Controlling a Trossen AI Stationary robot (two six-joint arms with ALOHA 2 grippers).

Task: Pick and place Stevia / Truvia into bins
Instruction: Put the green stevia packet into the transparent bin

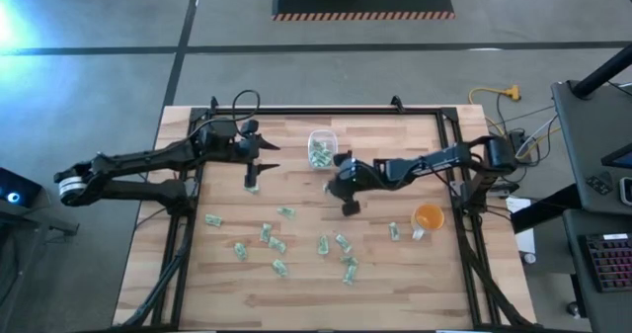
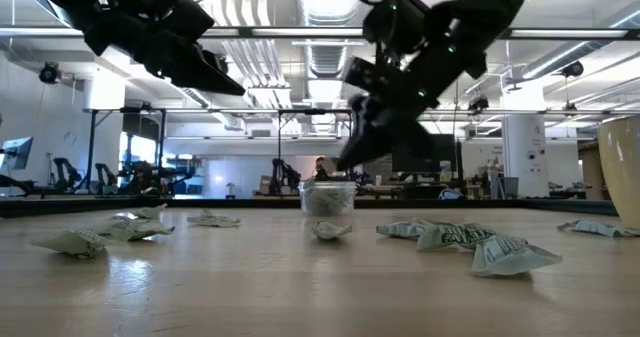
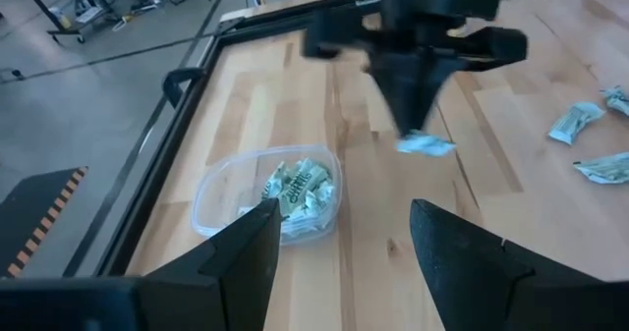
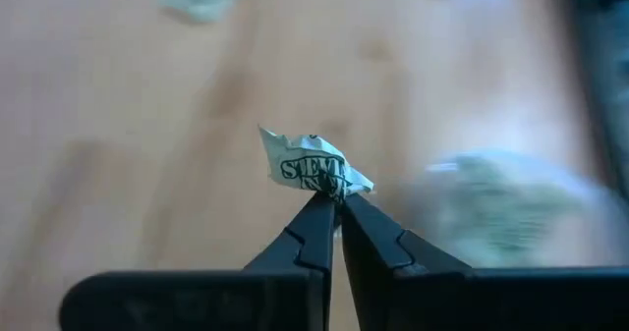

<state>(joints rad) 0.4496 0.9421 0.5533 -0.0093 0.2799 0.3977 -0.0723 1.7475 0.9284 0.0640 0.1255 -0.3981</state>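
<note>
The clear tub (image 1: 322,147) stands at the table's far middle with green-and-white packets inside; it also shows in the left wrist view (image 3: 270,198) and the low view (image 2: 327,197). My right gripper (image 1: 334,182) hovers just near of the tub, shut on one crumpled packet (image 4: 313,164). My left gripper (image 1: 269,157) hangs open in the air to the tub's left, its fingers (image 3: 246,262) empty. Several loose packets (image 1: 279,242) lie flat across the near half of the table. My right gripper pinches the crumpled packet by its lower edge (image 4: 329,189) between its two fingertips, with most of the packet sticking out beyond them. The fingers come from above, slanting down toward the table's left (image 3: 418,85). The packet (image 3: 425,144) is lifted clear of the table.
An orange cup (image 1: 428,216) stands near the table's right edge, with one packet (image 1: 393,231) beside it. A black frame rail (image 1: 296,109) runs along the far edge behind the tub. Bare wood lies between the tub and the scattered packets.
</note>
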